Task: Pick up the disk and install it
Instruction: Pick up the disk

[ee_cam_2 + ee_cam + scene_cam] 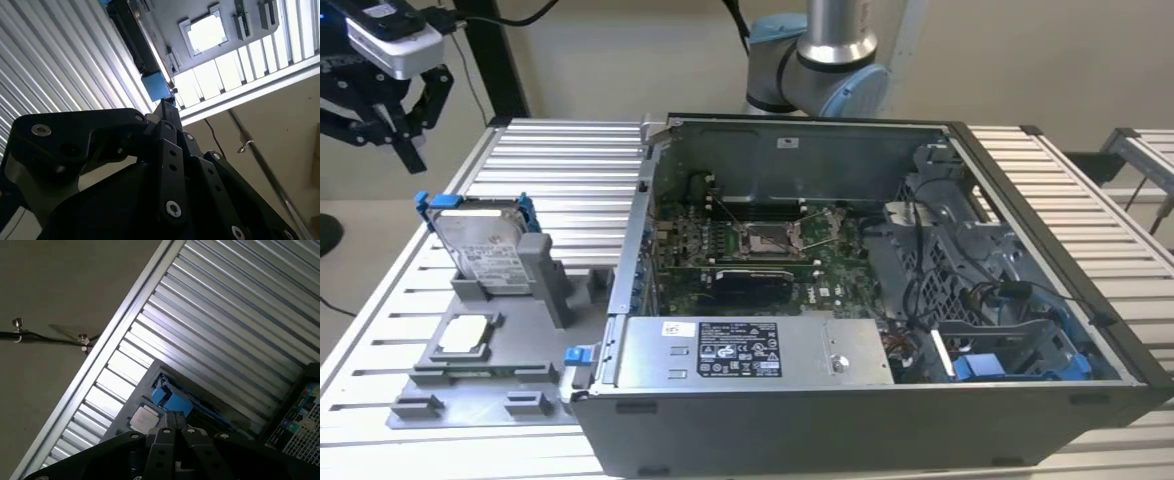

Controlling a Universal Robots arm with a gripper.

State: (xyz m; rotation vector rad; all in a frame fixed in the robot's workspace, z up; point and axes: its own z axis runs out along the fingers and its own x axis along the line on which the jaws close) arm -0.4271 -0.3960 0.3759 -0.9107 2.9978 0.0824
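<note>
The flat silver-grey hard disk with a white label and bright blue plastic bracket [483,245] stands upright on its edge in a slot of a grey plastic fixture [520,375], at the exterior view's left. A small square silver chip [464,335] lies flat on the same fixture, just in front of the disk. The fixture sits on a ribbed aluminium table [574,170], beside an open black computer case [854,425] holding a green motherboard [761,240] and a silver box with a white label [747,350]. The black gripper [411,155] hangs above the disk, well apart from it, its 2 fingers [167,421] pressed together on nothing.
</note>
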